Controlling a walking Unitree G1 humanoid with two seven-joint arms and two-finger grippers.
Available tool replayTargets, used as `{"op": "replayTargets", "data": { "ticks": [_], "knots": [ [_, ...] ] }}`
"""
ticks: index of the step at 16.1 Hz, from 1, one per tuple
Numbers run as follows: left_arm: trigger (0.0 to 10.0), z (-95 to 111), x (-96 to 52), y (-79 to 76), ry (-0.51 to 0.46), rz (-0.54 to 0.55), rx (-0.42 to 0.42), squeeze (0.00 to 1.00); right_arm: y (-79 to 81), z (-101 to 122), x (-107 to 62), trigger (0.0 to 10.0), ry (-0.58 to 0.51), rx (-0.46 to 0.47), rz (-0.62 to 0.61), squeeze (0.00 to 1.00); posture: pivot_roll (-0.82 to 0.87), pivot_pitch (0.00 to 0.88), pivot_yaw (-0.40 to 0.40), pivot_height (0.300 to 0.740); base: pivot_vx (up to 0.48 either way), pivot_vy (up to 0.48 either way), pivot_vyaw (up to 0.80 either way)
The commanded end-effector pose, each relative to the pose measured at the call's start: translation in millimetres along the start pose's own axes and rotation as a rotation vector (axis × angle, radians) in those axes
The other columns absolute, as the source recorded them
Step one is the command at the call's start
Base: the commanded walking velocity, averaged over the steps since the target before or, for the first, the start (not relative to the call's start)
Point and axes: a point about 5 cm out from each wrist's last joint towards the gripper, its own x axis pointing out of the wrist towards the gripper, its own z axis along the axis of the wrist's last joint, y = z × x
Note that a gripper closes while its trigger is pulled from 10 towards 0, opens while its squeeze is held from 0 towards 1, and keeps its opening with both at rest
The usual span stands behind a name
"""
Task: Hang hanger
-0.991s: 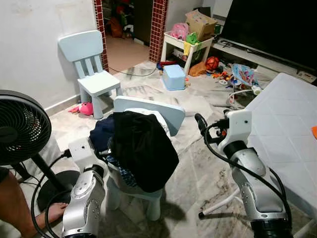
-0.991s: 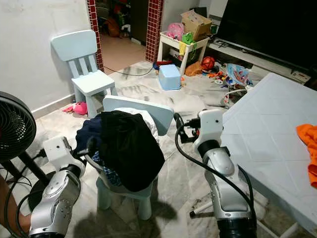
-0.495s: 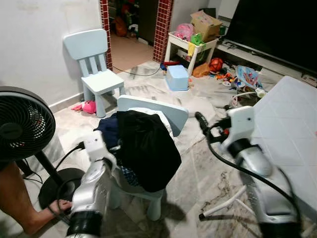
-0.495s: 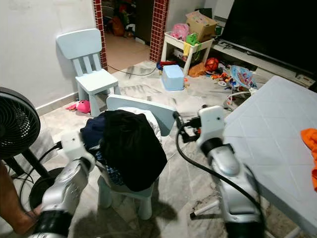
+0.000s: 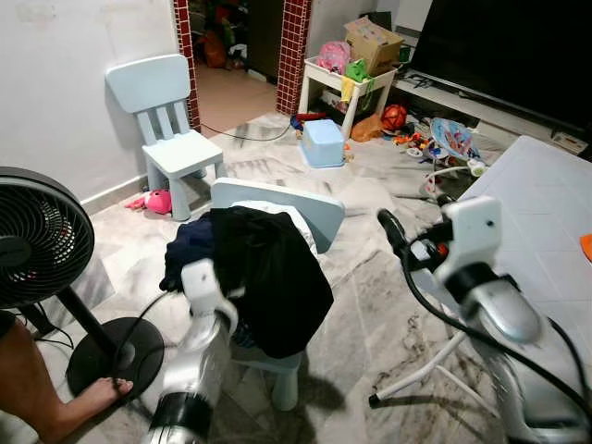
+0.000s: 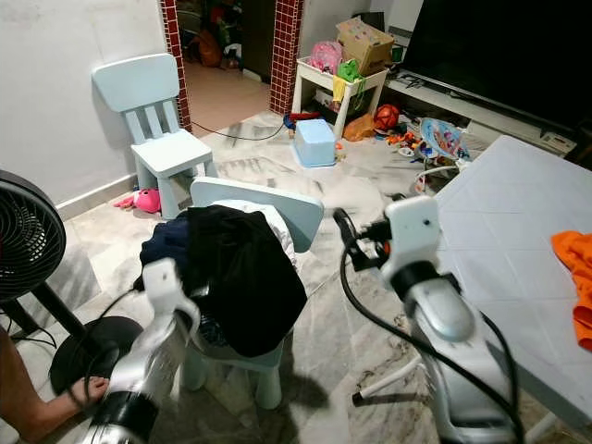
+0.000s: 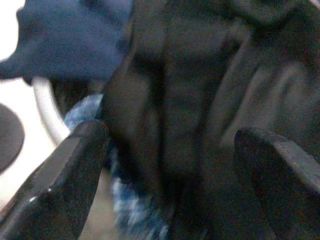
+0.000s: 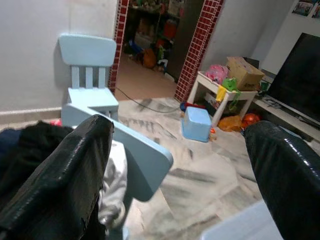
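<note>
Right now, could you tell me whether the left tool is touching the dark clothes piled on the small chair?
Cannot tell. In the left wrist view the left tool is open and right up against the dark clothes, but blur hides any contact or gap.

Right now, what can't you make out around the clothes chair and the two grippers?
- Hanger: none can be told apart in the clothes pile; in the left wrist view the dark fabric is close and blurred.
- Left gripper: open at the pile; motion blur smears its arm in the eye views.
- Chair: seat hidden under the clothes.
- Right gripper: open, holding nothing.
- Orange cloth: cut off by the right eye view's edge.
</note>
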Motion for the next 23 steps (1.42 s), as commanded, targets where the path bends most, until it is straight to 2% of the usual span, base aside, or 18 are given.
{"op": "replayTargets", "data": {
  "ticks": [1,2,3,4,5,6,7,8,10,11,14,15,16,17,18,19,20,23],
  "knots": [
    [10.0,7,3.4,-6.3,-0.022,-0.019,-0.005,0.00,-7.8,4,-4.9,10.0,0.004,-0.009,-0.032,0.00,-0.31,0.000,-0.074,0.740,0.000,0.000,0.00],
    [10.0,8,5.1,-6.9,-0.021,-0.019,-0.006,0.00,-9.0,4,-6.6,10.0,0.009,-0.011,-0.039,0.00,-0.31,0.000,-0.074,0.740,0.000,0.000,0.00],
    [8.3,9,7.5,-8.9,-0.025,-0.026,-0.014,0.00,-11.4,4,-13.3,10.0,0.019,-0.014,-0.061,0.00,-0.34,0.000,-0.069,0.740,0.000,0.000,0.00],
    [8.3,9,8.1,-9.6,-0.026,-0.026,-0.014,0.00,-12.0,5,-15.5,10.0,0.023,-0.015,-0.067,0.00,-0.34,0.000,-0.069,0.740,0.000,0.000,0.00],
    [0.0,3,9.8,-18.9,-0.013,-0.058,-0.009,0.00,-11.3,7,-20.8,10.0,0.036,-0.017,-0.070,0.00,-0.35,0.000,-0.068,0.740,0.000,0.000,0.00],
    [2.3,-1,10.1,-25.2,0.005,-0.079,-0.004,0.00,-10.1,7,-21.6,10.0,0.040,-0.015,-0.068,0.00,-0.35,0.000,-0.069,0.740,0.000,0.000,0.00],
    [8.4,-2,10.1,-27.2,0.008,-0.081,0.004,0.00,-9.6,7,-21.6,10.0,0.041,-0.015,-0.066,0.00,-0.35,0.000,-0.074,0.740,0.000,0.000,0.00],
    [10.0,-2,10.0,-30.3,-0.001,-0.081,0.014,0.00,-8.3,7,-22.2,10.0,0.048,-0.015,-0.057,0.00,-0.35,0.000,-0.078,0.740,0.000,0.000,0.00],
    [10.0,4,7.8,-25.9,-0.078,-0.046,-0.040,0.00,-4.8,3,-22.0,10.0,0.068,-0.015,-0.031,0.00,-0.34,0.000,-0.068,0.740,0.000,0.000,0.00],
    [10.0,6,6.9,-25.4,-0.098,-0.050,-0.025,0.00,-4.4,2,-21.9,10.0,0.074,-0.012,-0.026,0.00,-0.34,0.000,-0.068,0.740,0.000,0.000,0.00],
    [10.0,6,6.9,-25.4,-0.098,-0.050,-0.025,0.00,-4.4,2,-21.9,10.0,0.074,-0.012,-0.026,0.00,-0.34,0.000,-0.068,0.740,0.000,0.000,0.00],
    [10.0,13,-7.9,-13.8,-0.195,-0.064,0.028,0.00,-0.2,-4,-17.8,10.0,0.078,0.010,-0.009,0.00,-0.25,0.000,-0.067,0.740,0.000,0.000,0.00],
    [10.0,19,-31.1,-1.5,-0.286,-0.073,0.088,0.00,5.2,-11,-11.5,10.0,0.076,0.048,-0.002,0.00,-0.23,0.000,-0.068,0.740,0.000,0.000,0.00],
    [10.0,21,-42.3,4.2,-0.323,-0.071,0.111,0.00,7.1,-15,-7.4,10.0,0.078,0.064,-0.001,0.00,-0.20,0.000,-0.072,0.740,0.000,0.000,0.00],
    [10.0,24,-53.3,8.3,-0.376,-0.082,0.143,1.00,8.7,-19,-3.0,10.0,0.078,0.083,-0.006,0.00,-0.17,0.000,-0.077,0.740,0.000,0.000,0.00],
    [10.0,26,-61.2,11.5,-0.420,-0.095,0.168,1.00,10.9,-22,2.6,10.0,0.079,0.101,-0.004,0.00,-0.12,0.000,-0.090,0.740,0.000,0.000,0.00],
    [10.0,28,-68.4,17.7,-0.438,-0.062,0.195,1.00,15.0,-24,8.9,10.0,0.072,0.118,0.008,0.00,-0.09,0.000,-0.098,0.740,0.000,0.000,0.00],
    [10.0,36,-83.3,28.7,-0.447,0.006,0.226,1.00,24.7,-24,24.2,10.0,0.038,0.144,0.035,0.00,-0.04,0.000,-0.108,0.740,0.000,0.000,0.00]
  ]
}}
